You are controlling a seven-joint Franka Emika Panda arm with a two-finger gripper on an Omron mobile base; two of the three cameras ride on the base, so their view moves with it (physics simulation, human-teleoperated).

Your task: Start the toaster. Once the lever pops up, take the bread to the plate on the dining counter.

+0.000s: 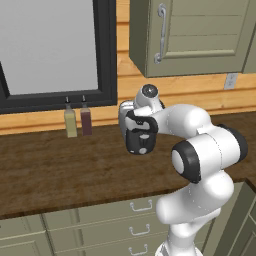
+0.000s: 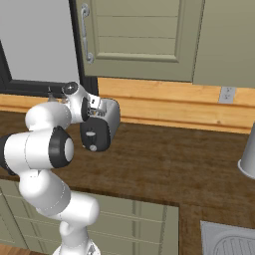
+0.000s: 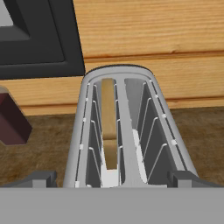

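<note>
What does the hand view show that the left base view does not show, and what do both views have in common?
The hand view looks down into the toaster: its two slots, with the bread standing in the left one. The left base view adds the yellowish bottle, the cabinet door, the drawers and the arm with its open gripper above the toaster's black end panel. Both share the toaster, the dark red bottle, the black window frame and the wooden countertop.

Dark wood countertop (image 1: 60, 170) over pale green drawers, running along a wooden wall. Standing on it: silver toaster (image 2: 102, 127) with black end panel, near the back; two bottles beside each other at the wall, one yellowish (image 1: 70, 121), one dark red (image 1: 86, 120). Sink (image 2: 229, 241) set in at right.
</note>
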